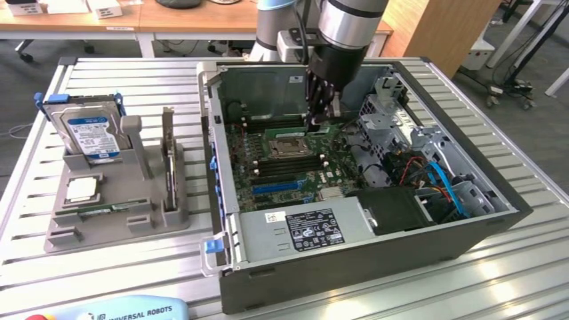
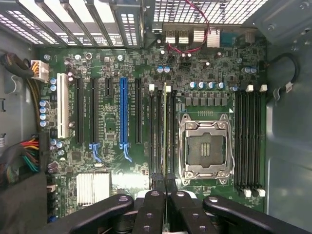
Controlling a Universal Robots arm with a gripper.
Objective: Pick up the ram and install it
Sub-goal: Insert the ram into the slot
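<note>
Inside the open grey computer case (image 1: 356,270), the black hand (image 1: 320,120) pinches the slim green ram stick (image 1: 331,130) just beside the silver processor socket (image 1: 289,148). Seen from the wrist, the hand (image 2: 165,196) is pressed together on the ram stick (image 2: 165,126), which stands edge-on between dark memory slots (image 2: 174,131).

The arm (image 1: 351,23) points straight down, its hand (image 1: 318,121) pinched closed.

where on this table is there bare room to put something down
Bare slats of the table lie in front of the grey holder, and more run along the exterior view's right, past the computer case. Inside the case it is crowded: the tool, shut on the ram, stands over the motherboard.
</note>
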